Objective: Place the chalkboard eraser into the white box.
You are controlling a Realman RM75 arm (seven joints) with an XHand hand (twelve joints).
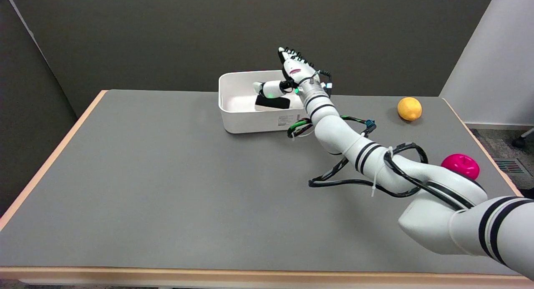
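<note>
1. The right robot hand (294,70) hangs over the right end of the white box (238,118), fingers stretched straight up and away, the thumb reaching sideways into the box; it grips nothing.
2. The chalkboard eraser (272,102), a dark block, lies inside the box by its right wall, just under that thumb; whether they touch I cannot tell.
3. The box stands toward the far edge of the grey surface (167,189).
4. A yellow-orange fruit (409,108) lies well to the box's right.
5. A pink round thing (460,165) peeks out beside the arm.
</note>
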